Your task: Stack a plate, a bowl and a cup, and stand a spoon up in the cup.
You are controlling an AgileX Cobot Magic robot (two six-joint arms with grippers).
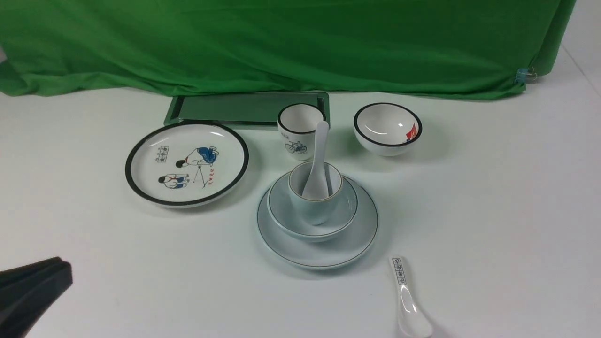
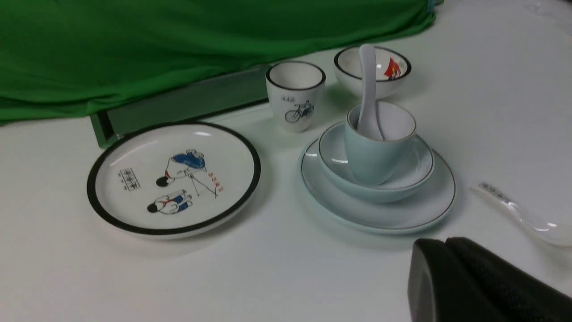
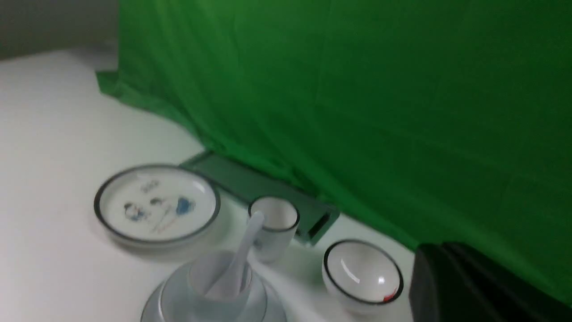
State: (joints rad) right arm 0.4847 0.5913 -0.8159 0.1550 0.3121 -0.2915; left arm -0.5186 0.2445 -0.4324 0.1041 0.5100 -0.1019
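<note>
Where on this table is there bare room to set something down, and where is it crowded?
Bare: the right side of the table, beyond the black-rimmed bowl and labelled spoon; also the front left, between the cartoon plate and the left gripper. Crowded: the middle, where the bicycle cup stands close behind the stacked plate.

A lab or studio set-up is suggested. A plain white table (image 1: 516, 211) is backed by a draped green cloth (image 1: 281, 42), held at one corner by a clip (image 1: 525, 75).
</note>
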